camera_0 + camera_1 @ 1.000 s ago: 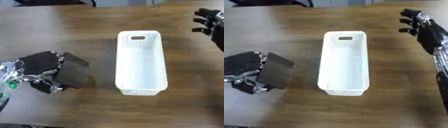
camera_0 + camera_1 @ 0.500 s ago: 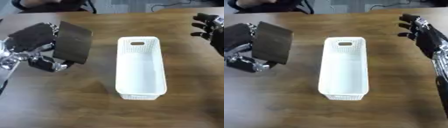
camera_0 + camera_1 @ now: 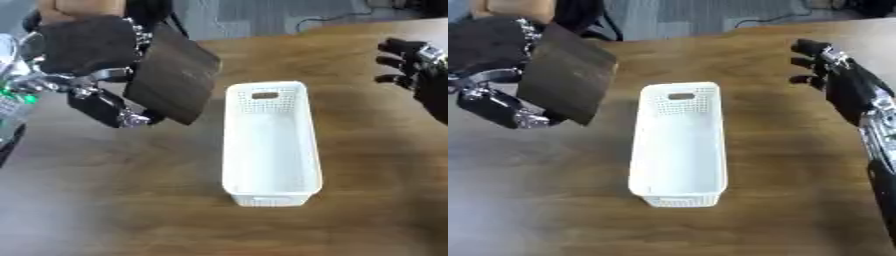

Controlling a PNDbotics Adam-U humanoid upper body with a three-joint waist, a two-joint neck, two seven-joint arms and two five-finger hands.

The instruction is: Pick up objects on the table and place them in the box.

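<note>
My left hand (image 3: 83, 55) is raised above the table at the upper left, its fingers and thumb curled round a dark brown cylinder (image 3: 171, 80). The cylinder hangs tilted, its lower edge just left of the white perforated box (image 3: 267, 145), apart from it. The long box stands in the middle of the wooden table and nothing shows inside it. My right hand (image 3: 829, 65) hovers at the right edge, beyond the box's far end, fingers relaxed and holding nothing.
The wooden table (image 3: 114, 200) spreads bare round the box. Beyond its far edge lie a grey floor, a dark chair base (image 3: 579, 17) and a cable. A green-marked part of my left arm (image 3: 13, 95) shows at the left edge.
My left hand has lifted the dark cylinder from the table's lower left up and toward the box. The whole picture has also shifted, so the camera moved. The right hand stayed about where it was.
</note>
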